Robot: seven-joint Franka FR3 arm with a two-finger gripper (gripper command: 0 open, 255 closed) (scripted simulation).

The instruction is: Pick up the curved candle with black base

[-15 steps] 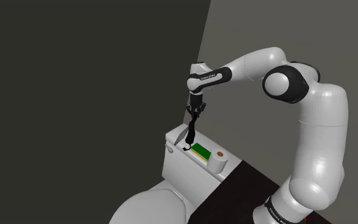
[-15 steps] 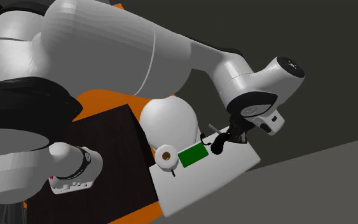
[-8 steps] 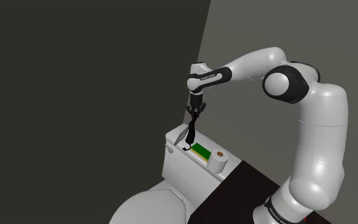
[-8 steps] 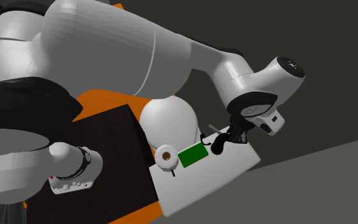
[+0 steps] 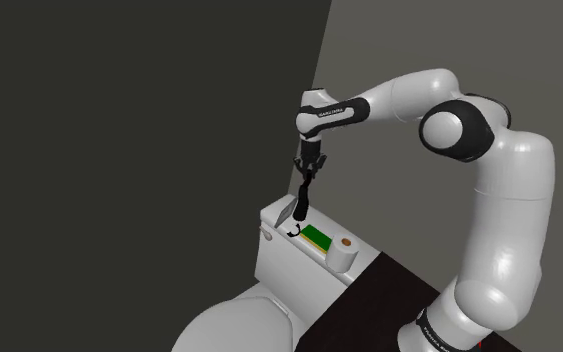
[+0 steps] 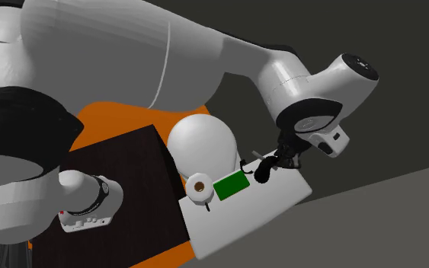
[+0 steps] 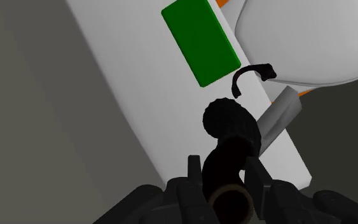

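While in the jaws, candle (image 7: 230, 130) over tank (image 7: 139, 83).

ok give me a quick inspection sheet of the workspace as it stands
surface: white toilet tank lid, flat, carrying the loose items
job's things: black curved candle, clasped at one end and hanging over the tank lid
clutter: green flat block; white roll with a brown core; small black hook-shaped piece; grey slab at the lid's edge
grippers: pincer shut on the candle, pointing down at the lid
cables: nothing seen
surroundings: white toilet dome beside the tank, dark stand top, orange floor, grey walls
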